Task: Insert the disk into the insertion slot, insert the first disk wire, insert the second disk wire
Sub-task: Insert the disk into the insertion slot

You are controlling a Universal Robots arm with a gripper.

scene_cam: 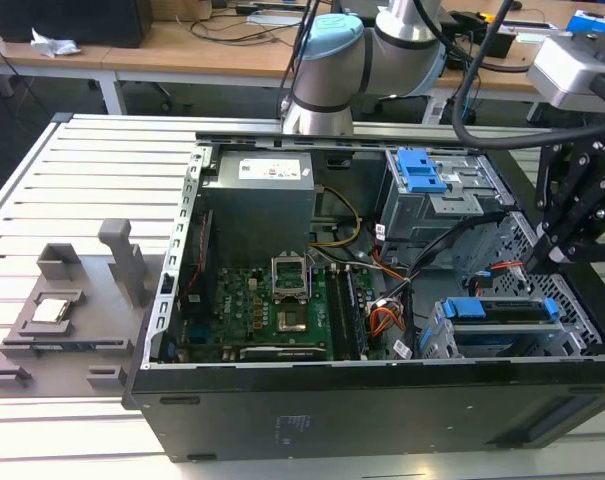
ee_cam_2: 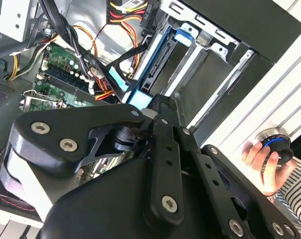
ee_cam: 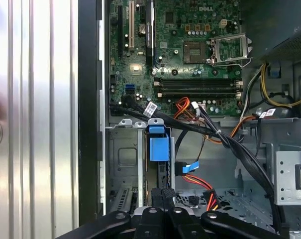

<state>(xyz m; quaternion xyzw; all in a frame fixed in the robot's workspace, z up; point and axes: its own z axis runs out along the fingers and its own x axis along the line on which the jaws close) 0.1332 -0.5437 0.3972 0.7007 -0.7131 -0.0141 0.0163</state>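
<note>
My pincer [scene_cam: 544,262] hangs over the open computer case [scene_cam: 282,430], at the exterior view's right. Its fingers are drawn together, with no gap that I can see and nothing between them. I think they are closed like this to make one narrow, stiff tip, which fits between the cables and can press on a thing instead of grasping it.

The disk [scene_cam: 502,312] sits inside the slot [scene_cam: 437,342], the low grey metal cage, apart from the taller cage [scene_cam: 432,195] that carries the blue latch. In the first wrist view the disk [ee_cam: 158,144] stands on its edge between the metal walls of the slot [ee_cam: 121,149]. The end of its blue frame points toward my pincer [ee_cam: 161,193], which is just beside it. Whether they touch, I cannot tell. To my judgement the disk is in its place, or almost.

A black cable with a blue plug [ee_cam: 190,168] and a bundle of red, yellow and black wires [ee_cam: 206,188] lie loose near this end of the disk. I judge that they are not connected. They are probably kept so near because they must reach the back of the disk.

In the second wrist view a person's hand [ee_cam_2: 262,158] rests on a round button [ee_cam_2: 275,142] on the table [ee_cam_2: 289,84], probably in order to stop me quickly if something goes wrong.
</note>
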